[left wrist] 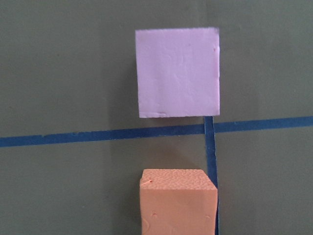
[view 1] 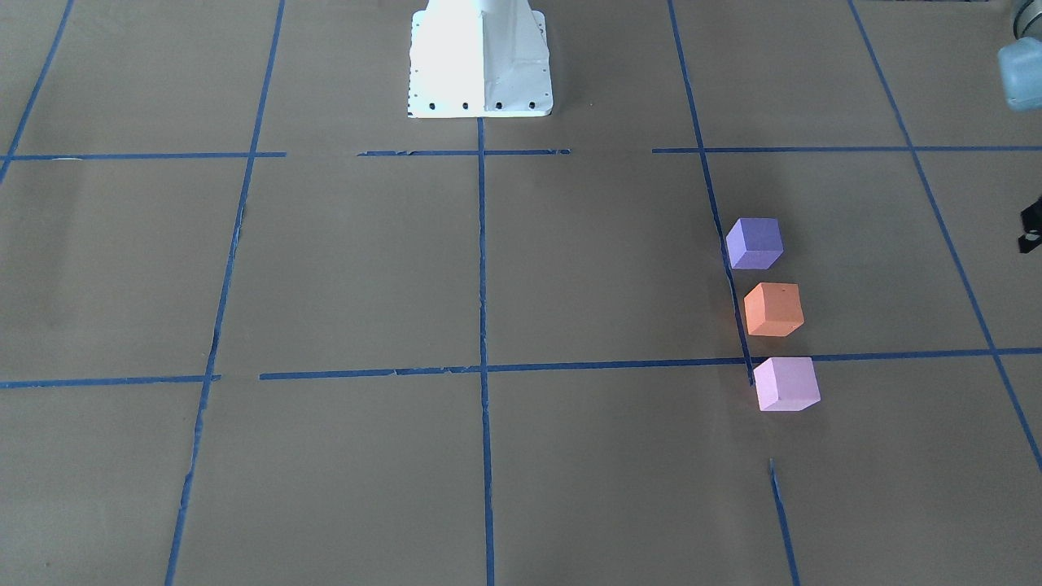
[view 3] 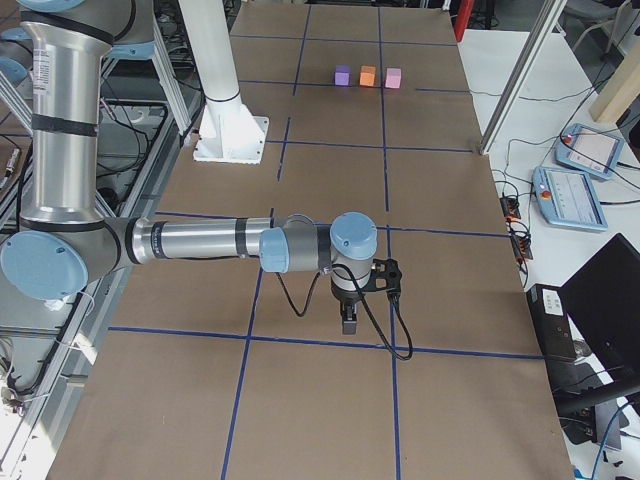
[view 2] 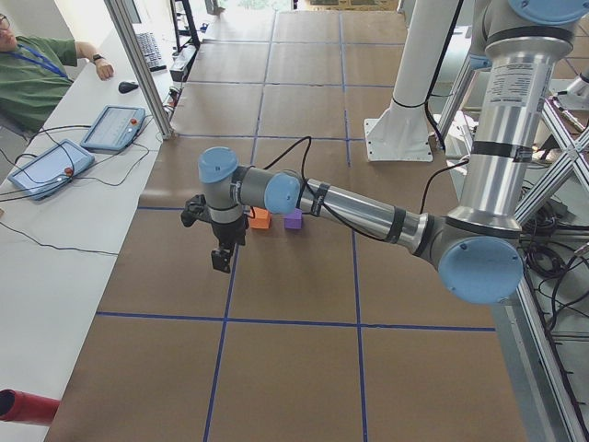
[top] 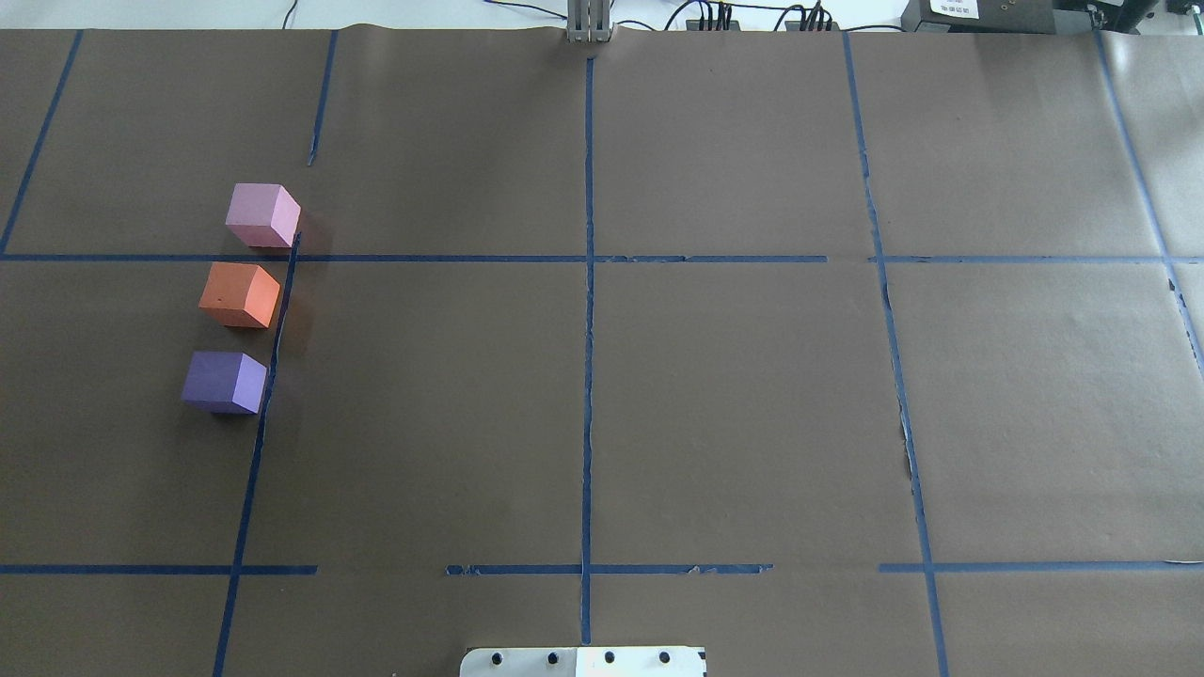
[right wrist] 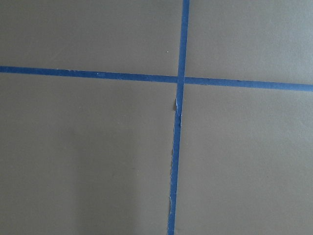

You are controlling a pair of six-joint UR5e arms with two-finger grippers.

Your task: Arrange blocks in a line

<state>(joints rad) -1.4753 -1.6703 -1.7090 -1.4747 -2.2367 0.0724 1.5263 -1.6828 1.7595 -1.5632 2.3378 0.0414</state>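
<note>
Three blocks stand in a straight row beside a blue tape line on the robot's left half of the table: violet-purple (top: pixel 224 382), orange (top: pixel 240 295), pale pink (top: pixel 262 215), with small gaps between them. The left wrist view shows the pink block (left wrist: pixel 177 72) and the orange block (left wrist: pixel 178 200) from above. My left gripper (view 2: pixel 221 261) hangs above the table beside the row, touching no block; it is open. My right gripper (view 3: pixel 348 320) hangs over bare table far from the blocks; its state cannot be told.
The white robot pedestal (top: pixel 583 661) stands at the table's near edge. Blue tape lines (right wrist: pixel 178 80) grid the brown paper. In the exterior left view, teach pendants (view 2: pixel 113 127), cables and an aluminium post (view 2: pixel 138 64) sit at the operator's side bench.
</note>
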